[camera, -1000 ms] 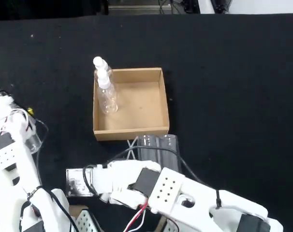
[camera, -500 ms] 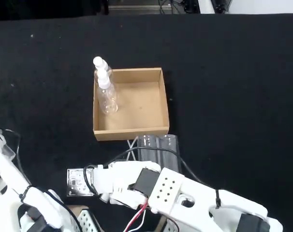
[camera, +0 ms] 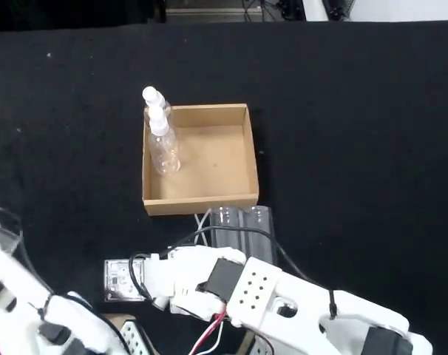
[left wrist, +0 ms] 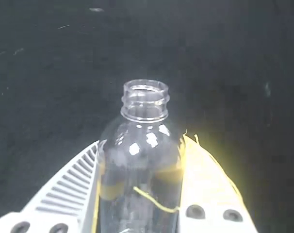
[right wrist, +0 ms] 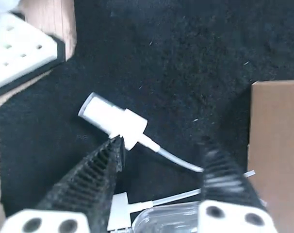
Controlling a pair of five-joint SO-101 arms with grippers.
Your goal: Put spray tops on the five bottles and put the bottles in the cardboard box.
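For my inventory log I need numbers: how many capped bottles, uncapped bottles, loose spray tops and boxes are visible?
Bottles with spray tops: 2
Bottles without tops: 3
Loose spray tops: 2
Cardboard box: 1
Total: 8
A blurred clear thing near the loose tops: counted as a bottle.

Black cloth (camera: 342, 111), white and brown things on it
The left gripper (left wrist: 141, 145) has white ribbed fingers (left wrist: 69, 194) edged in yellow, with a clear bottle (left wrist: 143, 165) between them. The right gripper (right wrist: 161, 145) has black ribbed fingers (right wrist: 89, 179); just ahead of their tips lies a white spray top (right wrist: 113, 119) with a pale tube. Beside that gripper the box (right wrist: 278, 145) is plain brown cardboard.
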